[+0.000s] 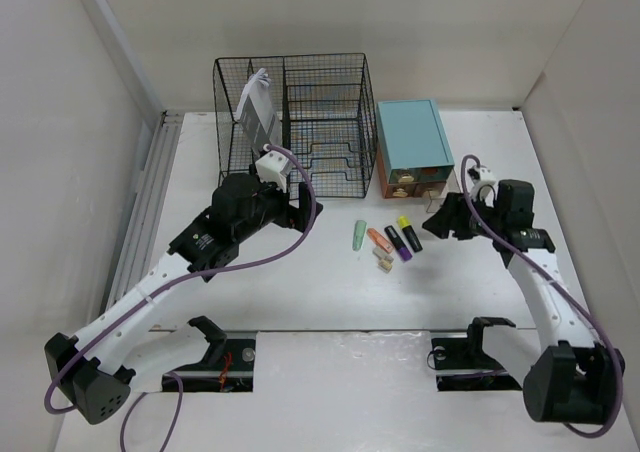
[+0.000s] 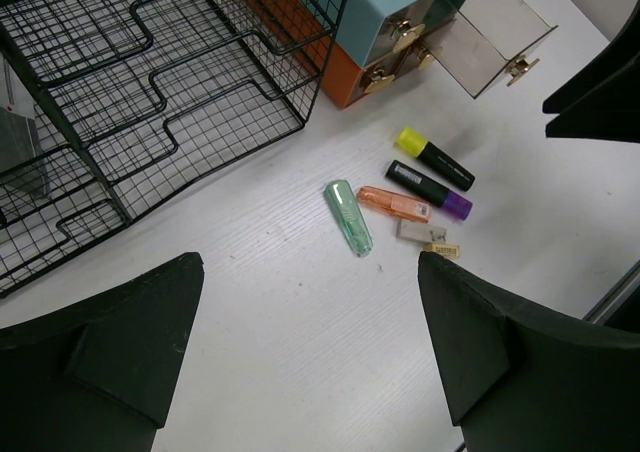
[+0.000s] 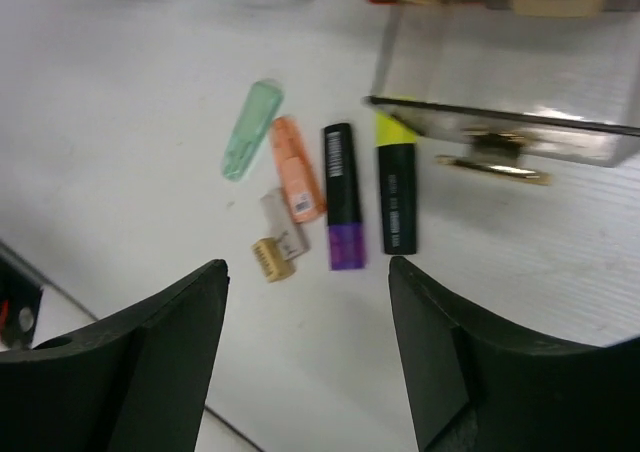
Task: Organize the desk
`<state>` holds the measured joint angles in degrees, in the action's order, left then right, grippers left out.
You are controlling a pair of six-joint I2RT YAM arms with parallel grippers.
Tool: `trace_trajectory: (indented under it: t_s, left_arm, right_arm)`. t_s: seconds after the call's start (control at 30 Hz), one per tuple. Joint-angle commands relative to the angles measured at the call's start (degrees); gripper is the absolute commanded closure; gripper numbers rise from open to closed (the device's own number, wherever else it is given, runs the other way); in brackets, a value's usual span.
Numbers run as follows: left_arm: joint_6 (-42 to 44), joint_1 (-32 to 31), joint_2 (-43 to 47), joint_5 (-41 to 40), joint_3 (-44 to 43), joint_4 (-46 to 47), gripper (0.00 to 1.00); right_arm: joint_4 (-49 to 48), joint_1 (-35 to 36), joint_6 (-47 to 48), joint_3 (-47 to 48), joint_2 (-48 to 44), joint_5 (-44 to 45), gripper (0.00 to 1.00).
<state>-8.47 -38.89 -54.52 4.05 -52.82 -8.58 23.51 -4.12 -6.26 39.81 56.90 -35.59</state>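
Your flat white matte desk shows fine grain only in wrist views; left gripper and right gripper gape empty.

Left gripper and right gripper hover (jaws spread wide).

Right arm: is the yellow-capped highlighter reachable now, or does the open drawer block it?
Likely yes. The open right gripper hangs above the yellow-capped highlighter; the pulled-out clear drawer overlaps only its cap, and its black barrel lies bare.
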Motion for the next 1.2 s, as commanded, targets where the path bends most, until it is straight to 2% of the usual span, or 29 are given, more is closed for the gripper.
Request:
trace_trajectory:
  t_s: [0.0, 0.07, 0.13, 0.17, 0.23, 0.27, 0.4, 0.47, 0.5, 0.6, 0.7, 0.73, 0.8, 0.9, 1.17]
  left_arm:
    - [0.9, 0.0, 1.1, 0.6, 0.3, 2.1, 0.14]
    - [0.9, 0.0, 1.1, 0.6, 0.3, 2.1, 0.14]
    - [0.9, 0.0, 1.1, 0.6, 0.3, 2.1, 0.14]
    - [0.9, 0.0, 0.6, 0.6, 0.3, 2.1, 0.14]
    - [0.9, 0.0, 0.6, 1.1, 0.3, 2.1, 0.14]
    - [0.9, 0.0, 0.6, 1.1, 0.3, 2.1, 0.14]
    - [0.4, 0.0, -0.6, 1.1, -0.2, 2.1, 0.19]
    - [0.4, 0.0, -0.6, 1.1, -0.2, 2.1, 0.26]
    - [0.4, 0.0, -0.6, 1.1, -0.2, 2.1, 0.26]
    - [0.4, 0.0, -0.1, 0.0, -0.2, 2.1, 0.26]
    - [0.4, 0.0, 0.5, -0.6, -0.2, 2.1, 0.26]
    - [0.4, 0.0, 0.5, -1.1, -0.2, 2.1, 0.26]
    - [0.4, 0.0, 0.5, -1.2, -0.2, 2.1, 0.24]
    - [0.9, 0.0, 1.0, -1.2, -0.2, 2.1, 0.23]
    - [0.9, 0.0, 1.6, -1.2, -0.2, 2.1, 0.20]
  right_arm:
    - [4.3, 4.6, 1.2, 3.3, -4.3, -3.4, 0.30]
    - [4.3, 7.4, 1.7, 3.3, -6.6, -3.4, 0.36]
    - [3.6, 12.8, 3.8, 4.0, -7.9, 0.3, 0.44]
    - [2.7, 13.9, 7.0, 4.8, -7.9, 1.1, 0.56]
    - [2.7, 13.9, 8.5, 6.7, -7.4, 6.1, 0.70]
    - [2.7, 13.9, 8.5, 7.7, -6.4, 7.9, 0.81]
    - [7.6, 19.8, 15.7, 19.1, 5.7, 12.9, 0.81]
    - [9.5, 23.8, 18.2, 21.9, 12.9, 19.6, 0.81]
    - [9.5, 24.8, 20.3, 23.3, 14.4, 21.7, 0.76]
    - [9.5, 29.9, 22.0, 22.8, 19.5, 29.0, 0.68]
    - [8.0, 34.0, 22.5, 22.0, 23.2, 35.6, 0.65]
    - [7.3, 34.6, 22.5, 21.3, 24.3, 38.4, 0.61]
    - [7.3, 34.6, 22.5, 21.3, 25.3, 40.7, 0.61]
    - [7.8, 34.6, 22.5, 21.3, 27.1, 43.7, 0.55]
    - [7.3, 34.6, 21.4, 21.4, 34.1, 49.5, 0.54]
